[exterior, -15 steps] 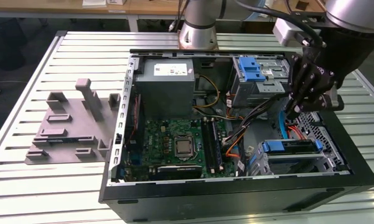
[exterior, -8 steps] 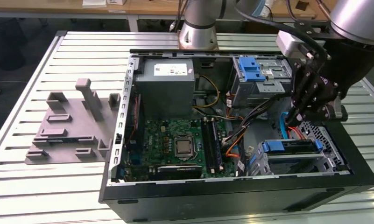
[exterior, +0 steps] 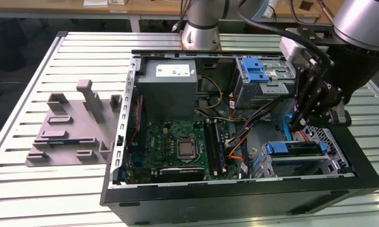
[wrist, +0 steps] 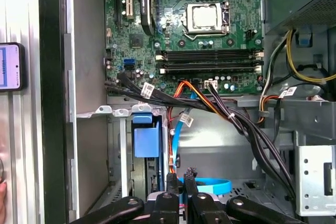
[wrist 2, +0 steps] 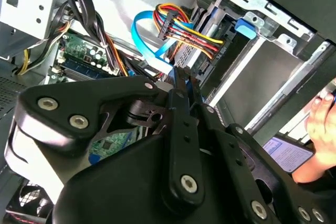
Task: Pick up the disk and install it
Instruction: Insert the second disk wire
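Note:
The disk (exterior: 301,149) lies in the drive cage (exterior: 333,140) at the near corner of the open computer case, on the exterior view's right. Its blue bracket (exterior: 277,148) faces the motherboard. In the first wrist view the blue bracket end (wrist: 146,139) sits in the cage slot, and in the second wrist view it shows as a blue tab (wrist 2: 245,28). My gripper (exterior: 296,126) hangs just above the cage, holding a blue flat cable (wrist: 209,186). Both wrist views show its two thin fingers (wrist: 171,180) close together, with the cable gripped between them (wrist 2: 182,74).
The motherboard (exterior: 180,146), a grey power supply box (exterior: 170,85) and a second blue-latched bay (exterior: 260,71) fill the case. Cable bundles (wrist: 231,114) cross beside the cage. A grey fixture (exterior: 69,127) lies on the slatted table. A hand (wrist 2: 321,114) holds a phone (wrist 2: 286,151) outside the case.

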Motion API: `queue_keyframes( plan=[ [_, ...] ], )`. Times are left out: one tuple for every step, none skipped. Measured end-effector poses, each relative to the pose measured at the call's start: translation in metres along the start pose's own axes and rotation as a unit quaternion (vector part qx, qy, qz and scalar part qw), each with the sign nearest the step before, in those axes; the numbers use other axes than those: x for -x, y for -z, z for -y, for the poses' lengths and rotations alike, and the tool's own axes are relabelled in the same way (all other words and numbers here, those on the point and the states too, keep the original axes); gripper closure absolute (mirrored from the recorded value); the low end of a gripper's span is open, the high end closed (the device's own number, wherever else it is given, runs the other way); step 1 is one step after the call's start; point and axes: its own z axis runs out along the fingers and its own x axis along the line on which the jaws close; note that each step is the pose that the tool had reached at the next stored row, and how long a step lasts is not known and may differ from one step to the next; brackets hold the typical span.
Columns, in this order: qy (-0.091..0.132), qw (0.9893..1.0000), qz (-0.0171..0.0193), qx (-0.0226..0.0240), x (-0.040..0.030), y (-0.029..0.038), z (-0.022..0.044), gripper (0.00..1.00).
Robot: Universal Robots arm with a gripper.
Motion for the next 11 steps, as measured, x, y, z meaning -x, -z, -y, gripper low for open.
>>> queue_keyframes(
  plan=[
    [0.0, 1.0, 0.0002, 0.0, -0.0007, -0.0018, 0.0, 0.84],
    [0.0, 1.0, 0.0005, 0.0, -0.0017, -0.0033, 0.0001, 0.84],
    [0.0, 1.0, 0.0008, 0.0, -0.0032, -0.0045, 0.0001, 0.84],
    [0.0, 1.0, 0.0012, 0.0, -0.0046, -0.0057, 0.0003, 0.84],
    [0.0, 1.0, 0.0016, 0.0, -0.0049, -0.0065, 0.0003, 0.84],
    [0.0, 1.0, 0.0015, 0.0, -0.0049, -0.0065, 0.0003, 0.84],
    [0.0, 1.0, 0.0014, 0.0001, -0.0049, -0.0065, 0.0003, 0.84],
    [0.0, 1.0, 0.0014, 0.0, -0.0049, -0.0065, 0.0003, 0.84],
    [0.0, 1.0, 0.0013, 0.0001, -0.0049, -0.0065, 0.0003, 0.84],
    [0.0, 1.0, 0.0013, 0.0, -0.0049, -0.0065, 0.0003, 0.84],
    [0.0, 1.0, 0.0014, 0.0001, -0.0049, -0.0066, 0.0003, 0.84]
  ],
)
